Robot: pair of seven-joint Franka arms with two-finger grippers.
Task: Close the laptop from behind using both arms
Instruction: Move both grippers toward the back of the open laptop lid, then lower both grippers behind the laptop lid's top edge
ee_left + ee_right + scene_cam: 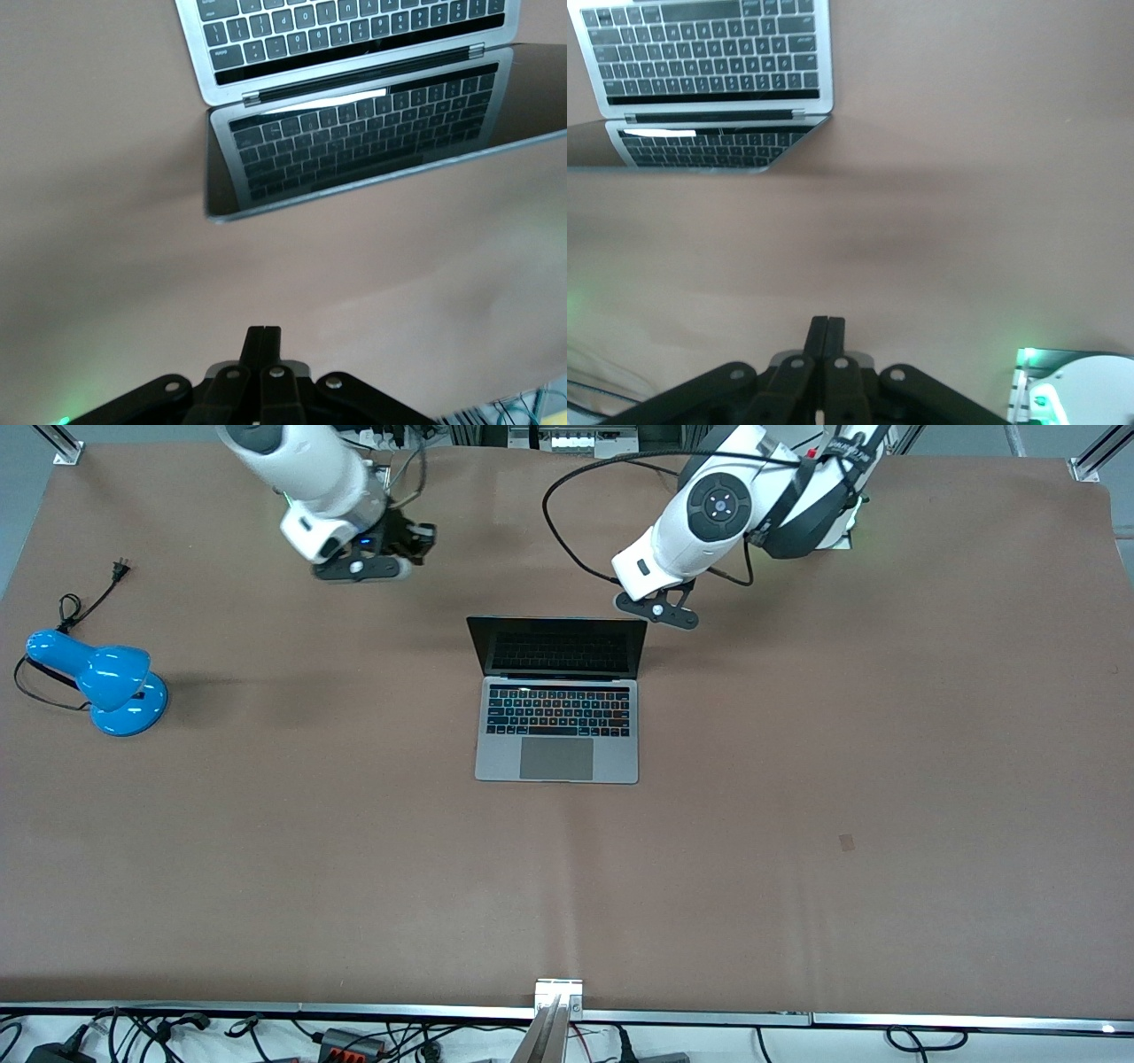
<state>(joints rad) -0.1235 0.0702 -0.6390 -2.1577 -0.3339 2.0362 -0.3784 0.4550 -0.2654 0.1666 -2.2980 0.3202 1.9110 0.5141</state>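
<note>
We judge the approach step: laptop open on the desk, left hand near its lid edge, right hand farther toward the right arm's end, both pinched closed; next, both must push the lid down.

The worktop is covered in a matt brown sheet, smooth with faint creases. The laptop has a brushed, silver-grey metallic body, black keys, and a glossy dark screen that mirrors the keyboard. The desk lamp is shiny blue plastic. Both arms wear glossy white shells with black matt fittings. Bright metal rails edge the worktop.
</note>
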